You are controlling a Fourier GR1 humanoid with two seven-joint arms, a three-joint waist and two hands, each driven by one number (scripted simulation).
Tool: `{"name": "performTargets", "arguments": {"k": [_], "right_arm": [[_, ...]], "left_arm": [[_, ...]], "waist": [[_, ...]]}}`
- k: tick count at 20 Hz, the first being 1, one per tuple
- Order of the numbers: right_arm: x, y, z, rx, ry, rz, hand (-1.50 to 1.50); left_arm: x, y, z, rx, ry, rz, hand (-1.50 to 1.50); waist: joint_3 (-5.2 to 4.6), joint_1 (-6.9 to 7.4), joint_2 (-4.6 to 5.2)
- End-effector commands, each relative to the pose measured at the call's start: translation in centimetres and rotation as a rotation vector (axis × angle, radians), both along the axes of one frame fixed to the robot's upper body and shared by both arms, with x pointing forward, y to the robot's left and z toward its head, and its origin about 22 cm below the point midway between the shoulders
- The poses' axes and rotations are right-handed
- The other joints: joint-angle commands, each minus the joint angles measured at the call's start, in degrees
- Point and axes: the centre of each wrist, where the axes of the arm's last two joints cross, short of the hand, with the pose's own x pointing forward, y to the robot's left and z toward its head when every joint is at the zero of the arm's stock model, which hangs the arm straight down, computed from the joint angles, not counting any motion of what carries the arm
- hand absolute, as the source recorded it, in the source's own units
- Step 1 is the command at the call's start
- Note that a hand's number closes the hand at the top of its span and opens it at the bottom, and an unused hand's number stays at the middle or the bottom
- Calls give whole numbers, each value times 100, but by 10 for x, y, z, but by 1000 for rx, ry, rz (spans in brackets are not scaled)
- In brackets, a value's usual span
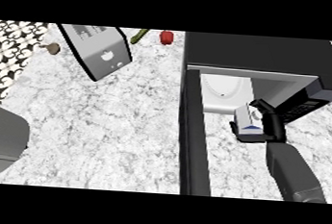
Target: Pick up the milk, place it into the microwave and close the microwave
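The milk [249,121] is a small white carton with a blue mark, held at the mouth of the open microwave [272,58]. My right hand [270,124] is curled round the carton, fingers on both sides of it. The microwave's black door [194,139] swings out toward me, left of the hand. Inside the white cavity lies a round turntable [224,88]. The control panel [308,106] shows at the hand's right. My left arm is out of sight.
A grey toaster [98,49] stands at the back left of the marble counter [104,124]. Beside it lie a green vegetable [139,35], a red pepper [166,37] and a brown mushroom [52,48].
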Motion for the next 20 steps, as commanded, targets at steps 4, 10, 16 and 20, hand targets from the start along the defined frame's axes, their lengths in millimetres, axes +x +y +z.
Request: {"name": "performTargets", "arguments": {"k": [4, 10, 16, 20], "right_arm": [[68, -17, 86, -195, -85, -167, 150], [62, -29, 84, -231, -111, -218, 150], [57, -38, 82, -208, -129, -252, 150], [52, -37, 76, -201, -122, -267, 150]], "left_arm": [[9, 0, 5, -15, -31, -35, -150], [15, 4, 7, 8, -40, -59, -150], [20, 3, 12, 14, -54, -73, -150], [22, 4, 7, 4, -55, -75, -150]], "waist": [[28, 478, 240], [22, 580, 276], [39, 676, 326], [30, 793, 318]]}}
